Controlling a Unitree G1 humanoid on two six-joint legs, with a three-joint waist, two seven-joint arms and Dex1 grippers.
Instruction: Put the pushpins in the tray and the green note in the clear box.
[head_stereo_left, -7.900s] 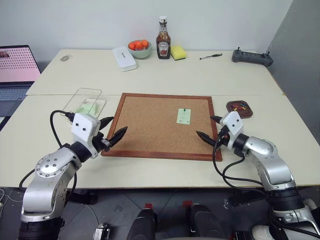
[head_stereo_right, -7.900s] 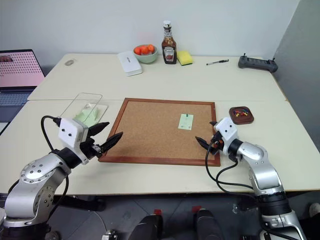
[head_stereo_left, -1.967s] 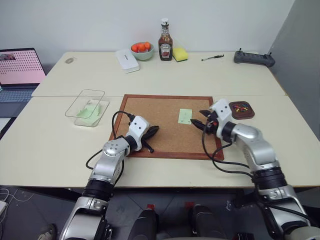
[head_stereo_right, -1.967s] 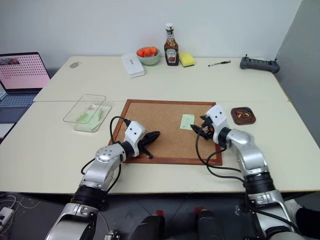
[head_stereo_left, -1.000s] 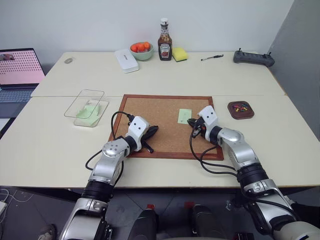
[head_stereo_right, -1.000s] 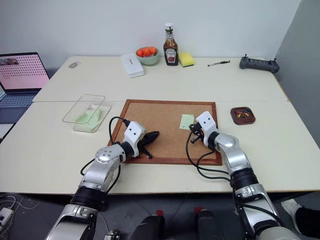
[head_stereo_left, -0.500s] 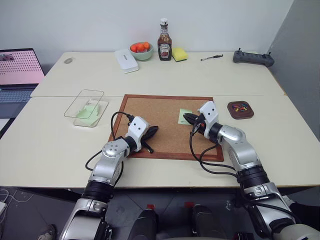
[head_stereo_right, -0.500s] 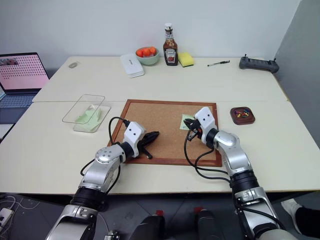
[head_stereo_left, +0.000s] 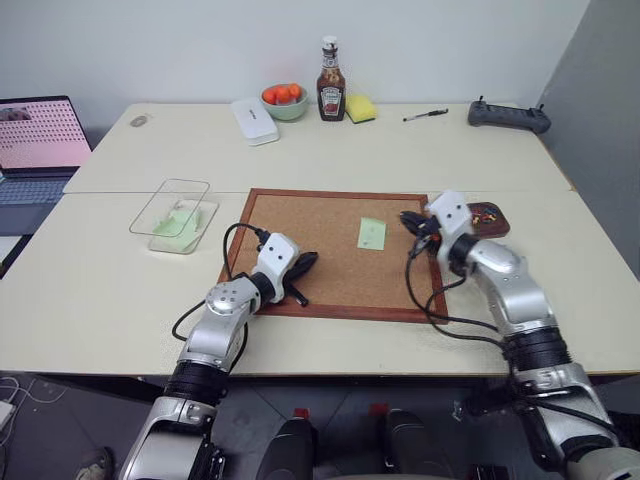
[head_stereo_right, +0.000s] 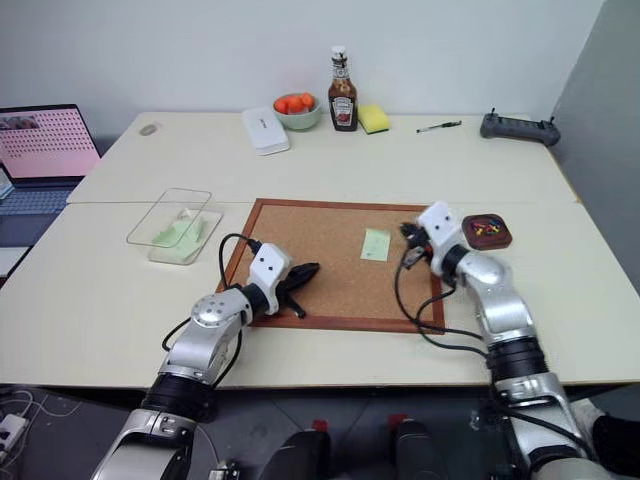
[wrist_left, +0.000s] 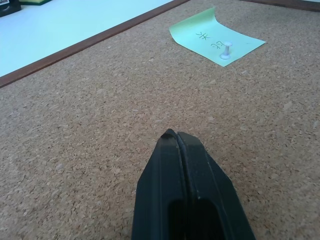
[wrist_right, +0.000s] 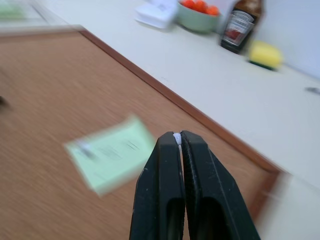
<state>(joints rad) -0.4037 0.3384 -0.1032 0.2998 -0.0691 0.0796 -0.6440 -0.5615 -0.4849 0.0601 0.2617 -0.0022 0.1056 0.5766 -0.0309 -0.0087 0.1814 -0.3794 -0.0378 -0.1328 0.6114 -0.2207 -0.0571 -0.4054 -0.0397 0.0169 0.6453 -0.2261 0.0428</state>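
The green note (head_stereo_left: 371, 233) lies on the cork board (head_stereo_left: 320, 225), one edge curled up; in the left wrist view a white pushpin (wrist_left: 226, 50) stands in it. My right gripper (head_stereo_left: 408, 222) hovers shut just right of the note, above the board's right edge. A small white bit, apparently a pin (wrist_right: 176, 136), is pinched between its tips. The tray (head_stereo_right: 505, 238), holding coloured pushpins (head_stereo_right: 487, 227), sits right of the board, partly behind that wrist. My left gripper (head_stereo_left: 312, 258) rests shut and empty on the board's left part. The clear box (head_stereo_left: 160, 195), far left, holds pale green slips.
At the table's back stand a ketchup bottle (head_stereo_left: 331, 80), a bowl of orange fruit (head_stereo_left: 281, 98), a white case (head_stereo_left: 249, 120), a yellow sponge (head_stereo_left: 358, 106), a pen (head_stereo_left: 424, 115) and a black controller (head_stereo_left: 508, 115). A laptop (head_stereo_left: 40, 140) is far left.
My right gripper has lifted off the green note and swung up and right toward the tray, rolling as it went. The left gripper has moved down over the board's left part; the note has stayed put.
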